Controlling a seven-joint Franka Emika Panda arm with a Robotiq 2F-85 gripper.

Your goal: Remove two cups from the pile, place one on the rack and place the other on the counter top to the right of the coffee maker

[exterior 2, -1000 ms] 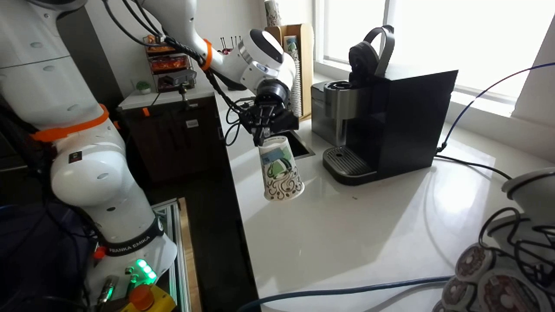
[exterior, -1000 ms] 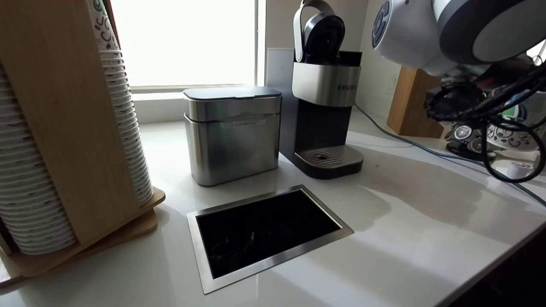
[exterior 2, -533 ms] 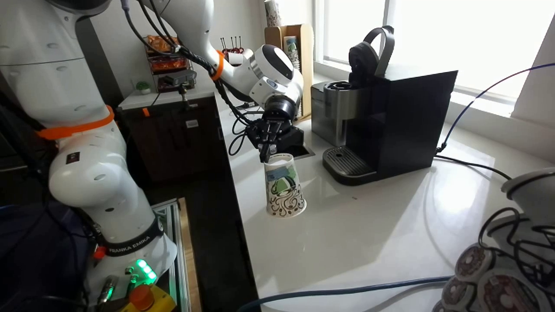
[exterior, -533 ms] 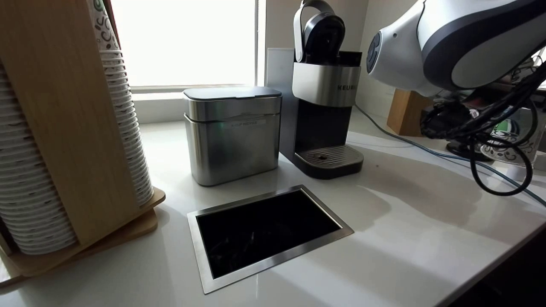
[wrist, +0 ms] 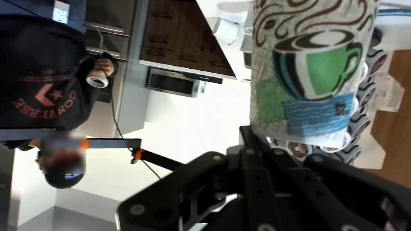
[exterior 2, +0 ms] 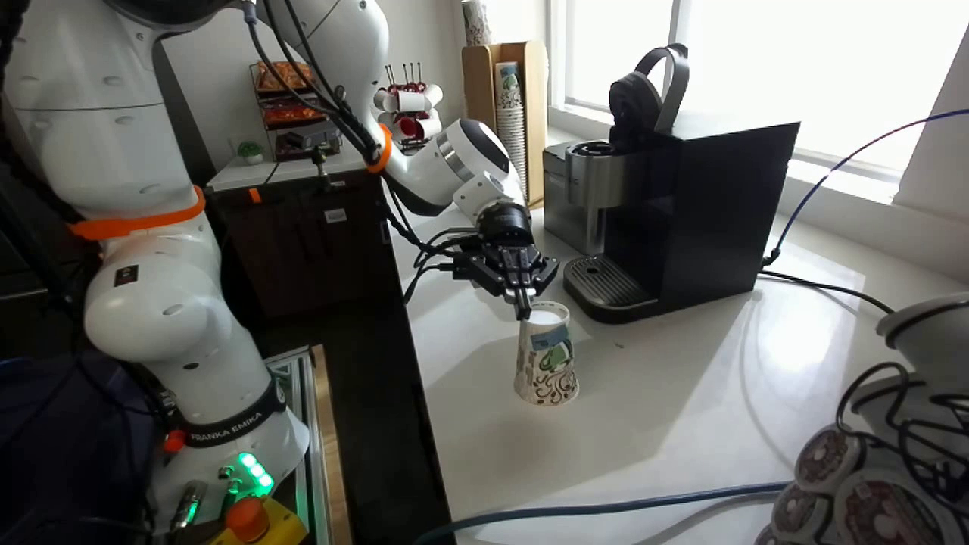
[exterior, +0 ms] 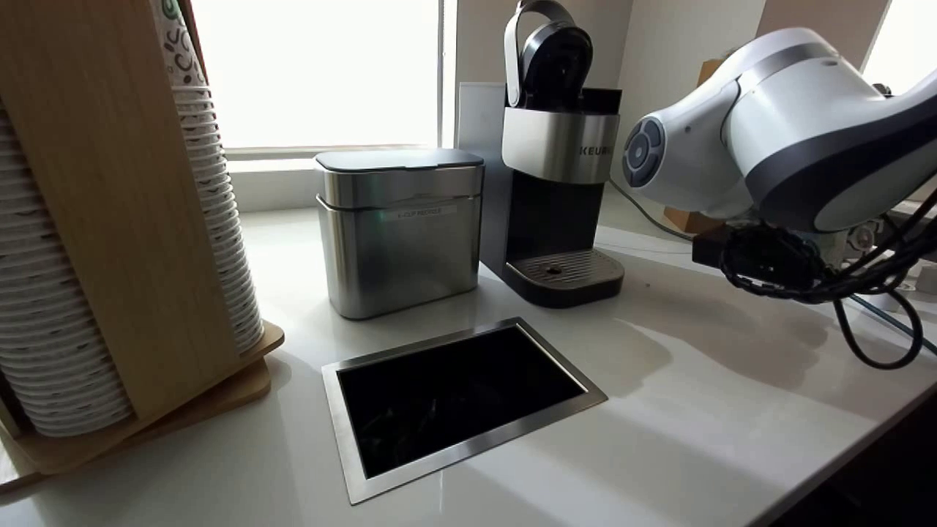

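Observation:
A white printed cup (exterior 2: 546, 367) hangs upside down, narrow end up, from my gripper (exterior 2: 524, 304). The fingers are shut on the edge of its raised base. The cup (wrist: 314, 70) fills the upper right of the wrist view, with the gripper (wrist: 252, 131) at its edge. It is low over the counter top (exterior 2: 515, 454), in front of the coffee maker (exterior 2: 704, 219); I cannot tell whether its rim touches. In an exterior view the arm and cables hide the fingertips. The pile (exterior: 212, 183) stands in a wooden holder (exterior: 110, 183), its ridges also seen in an exterior view (exterior 2: 512, 136).
A steel-framed dark opening (exterior: 344, 439) lies before the metal tin (exterior: 402, 241). The coffee maker's drip tray (exterior 2: 609, 281) is close to the gripper. A blue cable (exterior 2: 606, 509) crosses the counter near a pod carousel (exterior 2: 833, 484). A mug rack (exterior 2: 412, 102) stands far back.
My gripper has moved lower and, in an exterior view, to the right, carrying the cup down toward the counter. The pile and the coffee maker have not moved.

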